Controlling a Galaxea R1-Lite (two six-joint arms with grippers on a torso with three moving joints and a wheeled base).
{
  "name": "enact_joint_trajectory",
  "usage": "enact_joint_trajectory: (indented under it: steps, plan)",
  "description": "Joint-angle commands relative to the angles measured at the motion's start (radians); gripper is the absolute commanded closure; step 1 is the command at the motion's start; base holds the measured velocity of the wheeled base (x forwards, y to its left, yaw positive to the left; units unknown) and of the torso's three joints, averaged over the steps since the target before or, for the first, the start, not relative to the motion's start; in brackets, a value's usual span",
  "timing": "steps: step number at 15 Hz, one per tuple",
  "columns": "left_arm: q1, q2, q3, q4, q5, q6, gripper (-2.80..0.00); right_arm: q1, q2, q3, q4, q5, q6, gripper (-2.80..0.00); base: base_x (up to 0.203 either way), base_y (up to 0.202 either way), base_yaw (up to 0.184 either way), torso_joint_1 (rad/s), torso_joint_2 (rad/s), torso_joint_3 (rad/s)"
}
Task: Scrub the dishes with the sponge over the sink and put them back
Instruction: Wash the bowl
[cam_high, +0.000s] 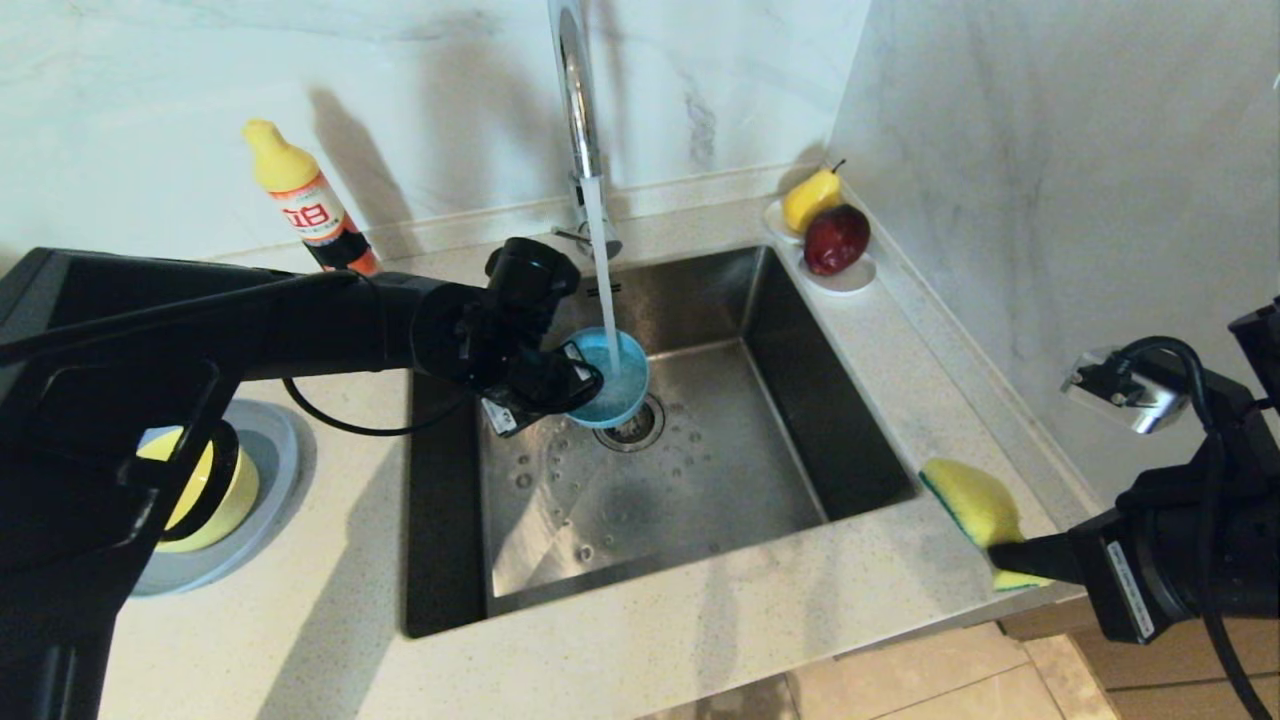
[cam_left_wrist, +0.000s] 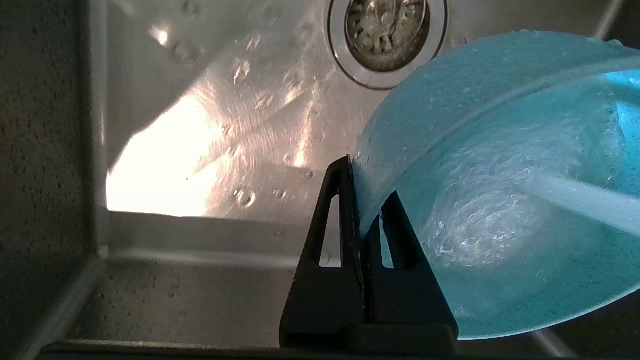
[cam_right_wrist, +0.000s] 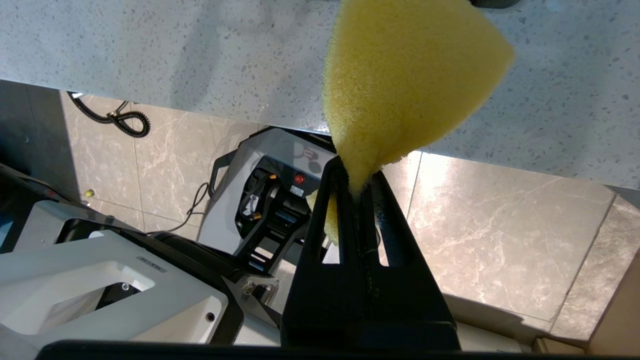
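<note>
Over the sink, left gripper clamps the blue bowl under running water; at four o'clock, right gripper pinches the sponge.

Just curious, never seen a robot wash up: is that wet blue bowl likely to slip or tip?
Probably slippery: the blue bowl is wet, water running into it. The left pincer pinches only its rim, so it may tilt as it fills. It looks light.

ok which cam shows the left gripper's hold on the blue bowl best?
Left wrist view: the left gripper has its fingers pinched shut on the rim of the teal-blue bowl. Head view shows the bowl under the water stream, the pinch hidden by the wrist. Right wrist view shows neither.
</note>
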Motion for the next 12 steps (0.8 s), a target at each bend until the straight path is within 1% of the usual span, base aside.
enact_joint_trajectory:
  steps: [1,4,8,10,11,12]
  plan:
    - [-0.001,-0.017,0.007,0.002,-0.01,-0.006,0.0,-0.008,-0.001,0.001,0.002,0.002,0.002,0.0,0.0,0.0,0.0,0.0,0.0,0.0]
    - [-0.002,-0.021,0.013,0.018,-0.017,-0.005,0.0,-0.011,-0.001,0.008,0.001,0.016,0.0,0.0,0.0,0.0,0.0,0.0,0.0,0.0]
    - [-0.002,-0.069,0.053,0.023,-0.015,0.002,0.0,-0.01,-0.003,0.01,0.001,0.017,0.0,0.0,0.0,0.0,0.0,0.0,0.0,0.0]
    - [-0.005,-0.124,0.108,0.02,-0.004,0.019,0.0,-0.01,-0.005,0.011,0.001,0.017,0.0,0.0,0.0,0.0,0.0,0.0,0.0,0.0]
    - [-0.007,-0.164,0.146,0.017,0.012,0.034,0.0,-0.011,-0.01,0.013,0.001,0.017,0.0,0.0,0.0,0.0,0.0,0.0,0.0,0.0]
    - [-0.008,-0.203,0.195,0.012,0.043,0.06,0.0,-0.01,-0.022,0.014,0.002,0.016,0.0,0.0,0.0,0.0,0.0,0.0,0.0,0.0]
